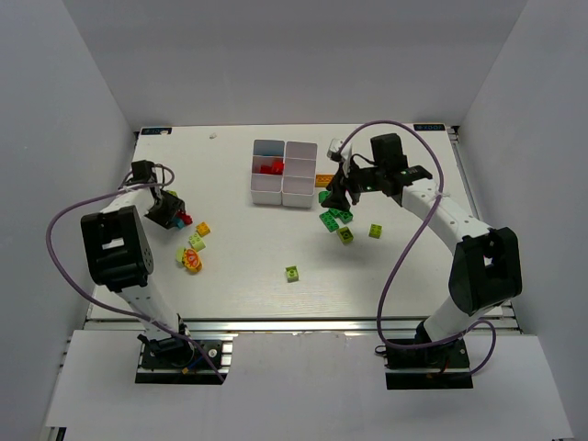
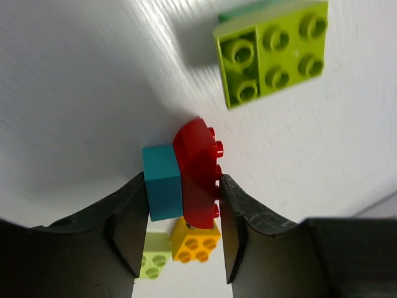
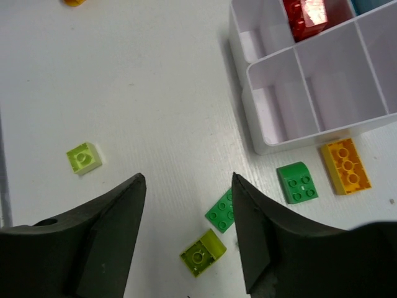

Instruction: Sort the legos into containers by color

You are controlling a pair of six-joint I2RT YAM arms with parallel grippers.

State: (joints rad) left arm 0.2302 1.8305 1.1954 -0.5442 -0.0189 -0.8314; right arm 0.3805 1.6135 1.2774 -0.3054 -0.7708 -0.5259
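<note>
My left gripper (image 2: 182,186) is low over the table's left side (image 1: 171,213), its fingers closed against a red brick (image 2: 198,180) and a light blue brick (image 2: 162,186) pressed side by side. A yellow brick (image 2: 195,242) and a pale lime one (image 2: 152,264) lie beyond them. My right gripper (image 3: 187,180) is open and empty, hovering by the white tray (image 3: 298,56) in the top view (image 1: 338,197), above a flat green brick (image 3: 223,211) and a lime brick (image 3: 203,251). Red bricks (image 3: 307,15) sit in one tray compartment.
A rounded green brick (image 3: 298,182) and an orange brick (image 3: 346,164) lie by the tray's right wall. Loose lime bricks lie at mid-table (image 1: 291,273) and to the right (image 1: 375,231). A large lime brick (image 2: 270,53) and a red-yellow cluster (image 1: 190,261) are near my left gripper.
</note>
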